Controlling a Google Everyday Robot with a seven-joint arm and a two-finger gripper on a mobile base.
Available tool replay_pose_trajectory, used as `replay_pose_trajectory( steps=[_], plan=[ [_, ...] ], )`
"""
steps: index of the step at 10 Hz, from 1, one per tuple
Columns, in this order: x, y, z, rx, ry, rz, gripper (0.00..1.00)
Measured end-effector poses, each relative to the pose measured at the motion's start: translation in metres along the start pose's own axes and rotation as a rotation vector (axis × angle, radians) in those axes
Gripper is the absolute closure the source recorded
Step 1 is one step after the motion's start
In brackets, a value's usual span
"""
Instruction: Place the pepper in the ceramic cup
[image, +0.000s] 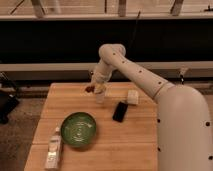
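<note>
Pepper light, slightly soft, smooth-skinned, pinched by gripper near one end, hanging just above cup at table back edge; best gripped mid-body, gently, to avoid bruising or slipping

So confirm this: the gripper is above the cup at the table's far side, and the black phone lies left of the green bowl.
Not quite. In the camera view the black phone lies right of the green bowl. The gripper is indeed above the cup.
</note>
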Motion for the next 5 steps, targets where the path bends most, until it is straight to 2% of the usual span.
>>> replay_pose_trajectory(
  steps=[4,5],
  plan=[
    [0.002,0.0018,0.001,0.003,-0.011,-0.002,0.2],
    [0.0052,0.0033,-0.0021,0.013,0.0,-0.009,0.2]
  ],
)
